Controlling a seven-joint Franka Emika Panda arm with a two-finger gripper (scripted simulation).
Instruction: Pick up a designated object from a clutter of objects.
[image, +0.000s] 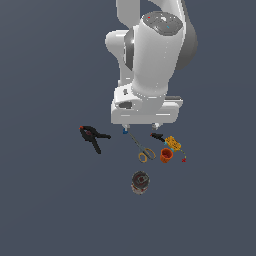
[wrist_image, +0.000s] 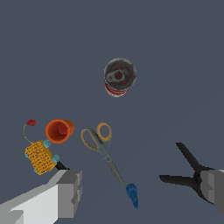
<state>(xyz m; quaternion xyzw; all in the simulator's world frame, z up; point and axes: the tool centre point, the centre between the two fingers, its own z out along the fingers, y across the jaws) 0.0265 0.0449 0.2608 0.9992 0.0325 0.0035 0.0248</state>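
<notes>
The small orange-red cup (image: 166, 155) lies on the dark floor between the yellow-handled scissors (image: 143, 150) and the yellow and black tool (image: 173, 144). In the wrist view the cup (wrist_image: 59, 131) shows its darker hollow, next to the tool (wrist_image: 40, 156) and the scissors (wrist_image: 99, 143). My gripper (image: 140, 126) hangs above the clutter, open and empty. It is above the tiny blue cone (image: 125, 131) and the scissors' tips, apart from the cup. Its fingers (wrist_image: 65, 192) stand wide apart in the wrist view.
A grey-brown can (image: 140, 182) stands nearer the camera than the cup; it also shows in the wrist view (wrist_image: 119, 77). A black red-tipped clamp (image: 94, 137) lies at the exterior view's left, and in the wrist view (wrist_image: 186, 173) close to one finger. The blue cone (wrist_image: 132, 194) lies at the scissors' tip.
</notes>
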